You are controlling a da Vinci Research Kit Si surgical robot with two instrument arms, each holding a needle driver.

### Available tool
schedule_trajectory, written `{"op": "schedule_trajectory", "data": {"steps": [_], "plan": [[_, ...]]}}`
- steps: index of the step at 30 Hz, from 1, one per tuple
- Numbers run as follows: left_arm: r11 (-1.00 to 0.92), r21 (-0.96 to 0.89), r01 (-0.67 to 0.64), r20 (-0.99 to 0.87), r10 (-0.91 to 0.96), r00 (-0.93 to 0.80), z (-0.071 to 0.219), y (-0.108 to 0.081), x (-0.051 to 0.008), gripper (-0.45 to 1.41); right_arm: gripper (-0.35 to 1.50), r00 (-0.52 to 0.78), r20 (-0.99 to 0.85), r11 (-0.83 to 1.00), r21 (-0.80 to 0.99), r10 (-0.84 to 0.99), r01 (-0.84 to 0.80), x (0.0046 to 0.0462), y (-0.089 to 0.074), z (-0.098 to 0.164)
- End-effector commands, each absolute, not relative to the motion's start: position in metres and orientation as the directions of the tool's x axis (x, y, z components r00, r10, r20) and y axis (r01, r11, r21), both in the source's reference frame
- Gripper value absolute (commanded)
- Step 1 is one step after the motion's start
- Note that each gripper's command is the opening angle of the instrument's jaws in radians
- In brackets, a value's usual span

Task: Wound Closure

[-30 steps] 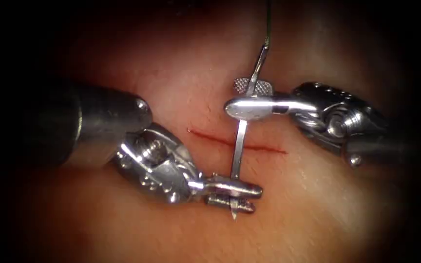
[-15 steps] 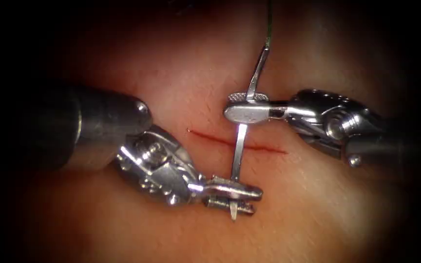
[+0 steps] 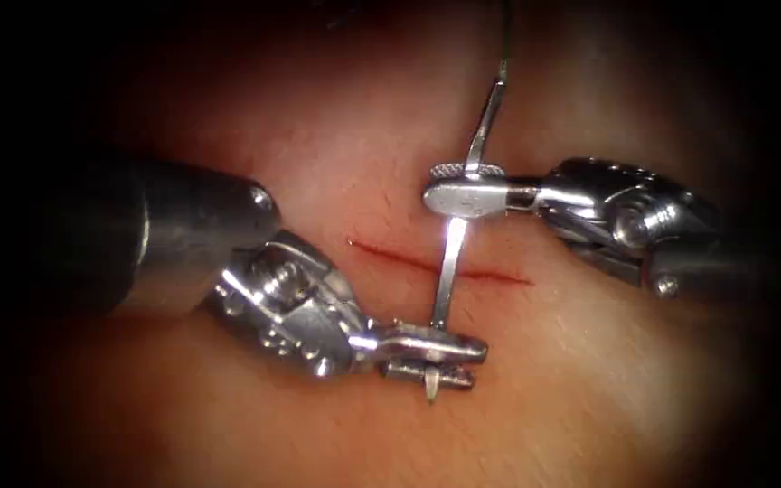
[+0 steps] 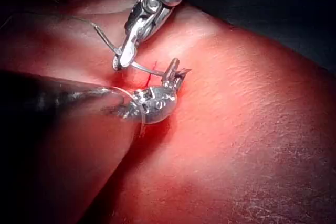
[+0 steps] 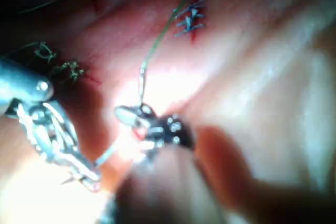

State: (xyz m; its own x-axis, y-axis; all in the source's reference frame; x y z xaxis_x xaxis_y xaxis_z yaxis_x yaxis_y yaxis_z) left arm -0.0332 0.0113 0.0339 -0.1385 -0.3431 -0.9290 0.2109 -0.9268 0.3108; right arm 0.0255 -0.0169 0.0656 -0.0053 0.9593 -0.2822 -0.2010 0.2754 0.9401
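Tissue [image 3: 589, 380] underlying; needle [image 3: 446, 276] bridging cut [image 3: 390, 256] crosswise, clear of it; left tool [image 3: 431, 358] clamping near tip; right tool [image 3: 463, 194] clamping near thread [image 3: 503, 54] end.

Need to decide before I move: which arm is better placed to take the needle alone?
Probably right. The left end effector grips the needle near its tip, below the cut; the right end effector holds it near the thread end. The needle spans the cut, above the tissue.

Surgical training bench setting: a slab of tissue [image 3: 589, 380] bearing a short cut [image 3: 440, 262], worked under endoscope lighting, with an already stitched cut [image 5: 191, 14] elsewhere on its surface.
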Motion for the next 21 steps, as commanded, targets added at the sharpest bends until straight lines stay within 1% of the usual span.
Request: {"op": "schedule_trajectory", "data": {"steps": [1,3,5,7,10,14,15,16,17,20,21], "plan": [[-0.946,0.254,0.202,-0.948,-0.285,-0.144,0.0340,0.0115,-0.0336,0.88,-0.35,-0.002,-0.303,0.296,0.934,0.953,-0.200,0.0262,-0.0167,0.0660],[-0.963,0.187,0.195,-0.964,-0.218,-0.151,0.0334,0.0118,-0.0333,1.03,-0.35,-0.008,-0.300,0.292,0.934,0.954,-0.208,0.0261,-0.0162,0.0658],[-0.970,0.149,0.192,-0.972,-0.179,-0.153,0.0329,0.0120,-0.0328,1.11,-0.35,-0.012,-0.329,0.319,0.921,0.944,-0.224,0.0259,-0.0157,0.0656],[-0.974,0.117,0.192,-0.977,-0.147,-0.153,0.0325,0.0122,-0.0320,1.16,-0.35,-0.015,-0.362,0.348,0.906,0.932,-0.242,0.0256,-0.0149,0.0652],[-0.979,0.069,0.193,-0.983,-0.100,-0.155,0.0323,0.0123,-0.0309,1.14,-0.35,-0.020,-0.413,0.393,0.878,0.910,-0.273,0.0249,-0.0138,0.0647],[-0.984,-0.009,0.179,-0.986,-0.022,-0.168,0.0325,0.0121,-0.0298,0.88,-0.35,0.015,-0.503,0.478,0.812,0.864,-0.334,0.0244,-0.0123,0.0639],[-0.985,-0.048,0.167,-0.984,0.017,-0.179,0.0326,0.0120,-0.0296,0.69,-0.35,0.026,-0.523,0.498,0.795,0.852,-0.346,0.0243,-0.0119,0.0638],[-0.984,-0.086,0.153,-0.980,0.056,-0.190,0.0327,0.0119,-0.0295,0.57,-0.35,0.038,-0.546,0.521,0.774,0.837,-0.359,0.0243,-0.0115,0.0636],[-0.983,-0.124,0.136,-0.975,0.095,-0.202,0.0329,0.0118,-0.0294,0.37,-0.35,0.049,-0.570,0.545,0.752,0.820,-0.371,0.0243,-0.0111,0.0634],[-0.960,-0.273,0.062,-0.938,0.251,-0.240,0.0335,0.0115,-0.0294,0.12,-0.35,0.101,-0.637,0.614,0.671,0.764,-0.416,0.0241,-0.0101,0.0630],[-0.949,-0.313,0.038,-0.922,0.294,-0.250,0.0338,0.0113,-0.0295,0.10,-0.35,0.110,-0.654,0.631,0.650,0.748,-0.425,0.0241,-0.0099,0.0629]]}}
